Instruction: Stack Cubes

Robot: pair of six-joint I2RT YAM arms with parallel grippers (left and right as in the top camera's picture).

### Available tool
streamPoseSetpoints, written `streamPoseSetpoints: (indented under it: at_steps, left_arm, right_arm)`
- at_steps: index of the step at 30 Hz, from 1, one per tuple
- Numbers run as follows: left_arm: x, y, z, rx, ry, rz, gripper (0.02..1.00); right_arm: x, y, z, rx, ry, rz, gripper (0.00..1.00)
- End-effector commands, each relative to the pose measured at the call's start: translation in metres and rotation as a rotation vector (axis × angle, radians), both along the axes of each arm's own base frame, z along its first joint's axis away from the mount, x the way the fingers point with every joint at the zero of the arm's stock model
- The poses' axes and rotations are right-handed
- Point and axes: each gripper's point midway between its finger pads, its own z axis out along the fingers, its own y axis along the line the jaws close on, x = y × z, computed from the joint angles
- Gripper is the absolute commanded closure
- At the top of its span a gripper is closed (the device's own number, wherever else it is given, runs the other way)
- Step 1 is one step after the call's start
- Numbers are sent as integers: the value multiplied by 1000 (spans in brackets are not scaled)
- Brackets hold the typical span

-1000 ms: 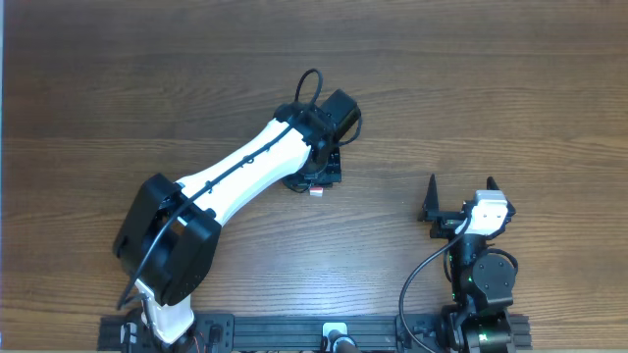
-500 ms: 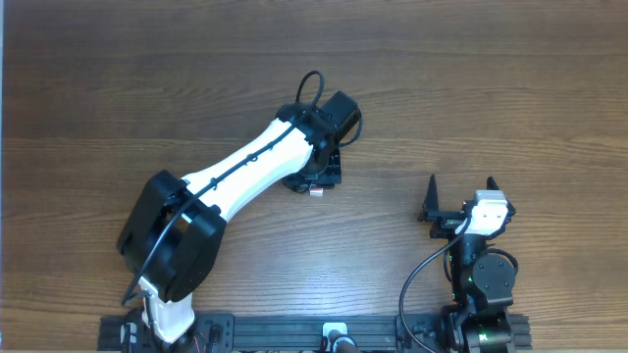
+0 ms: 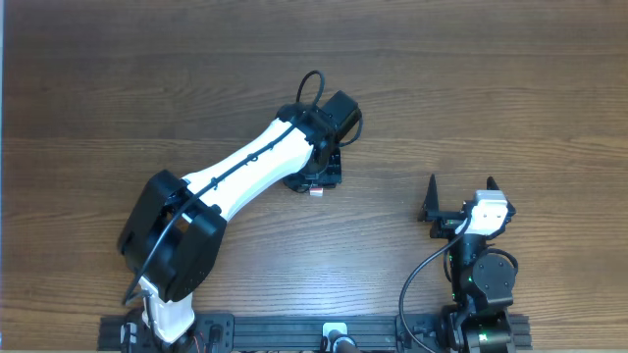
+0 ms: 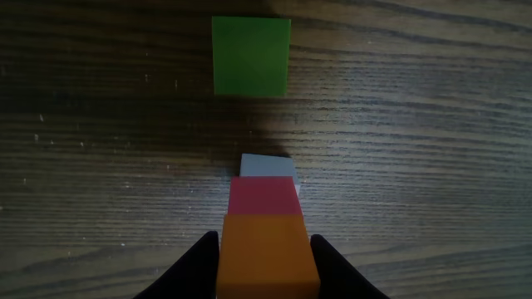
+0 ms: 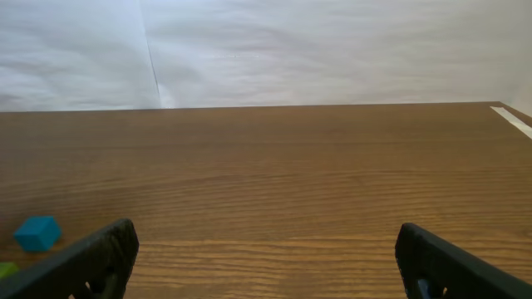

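The red cube and pale grey cube beneath may be toppled if the orange cube, clamped in the left claw, is released off-centre.

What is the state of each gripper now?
Left gripper: shut on orange cube.
Right gripper: open, empty.

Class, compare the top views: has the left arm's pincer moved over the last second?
No. Against the table's wood grain, the left pincer stays in the same spot, shut on the orange cube.
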Motion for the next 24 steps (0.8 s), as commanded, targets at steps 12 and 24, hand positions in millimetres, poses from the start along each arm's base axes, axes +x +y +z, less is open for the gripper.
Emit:
streamPoseSetpoints:
  at_steps: [12, 24]
  left_arm:
    - [4, -7, 2, -29, -2, -10, 454]
    - [7, -10, 8, -49, -24, -3, 20]
  right_arm:
    - [0, -1, -1, 3, -2, -5, 9]
    - [0, -1, -1, 2, -2, -5, 9]
